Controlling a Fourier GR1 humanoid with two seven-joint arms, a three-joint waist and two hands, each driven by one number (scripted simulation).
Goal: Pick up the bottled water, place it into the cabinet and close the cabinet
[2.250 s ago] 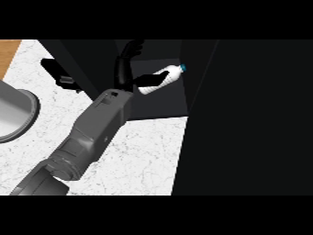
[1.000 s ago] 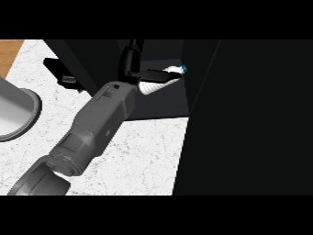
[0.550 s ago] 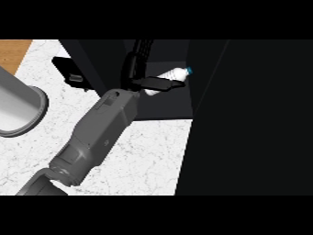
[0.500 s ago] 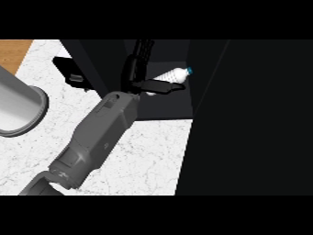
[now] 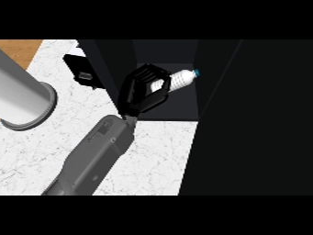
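Observation:
The bottled water (image 5: 181,78) is a clear bottle with a blue cap, lying tilted with the cap pointing right. It is inside the dark open cabinet (image 5: 176,108), on its floor. My left hand (image 5: 142,92) is curled round the bottle's body and hides only its lower end. The grey forearm runs down to the lower left over the marble counter (image 5: 152,156). My right hand does not show.
A tall grey cylinder (image 5: 9,92) with a flanged base stands on the counter at the left. A small black part (image 5: 83,73) sits by the cabinet's left wall. A big dark panel (image 5: 260,119) fills the right side. Wood floor (image 5: 16,48) shows at upper left.
The bottle has stayed in about the same place in the cabinet. The forearm has drawn back and the view has shifted slightly.

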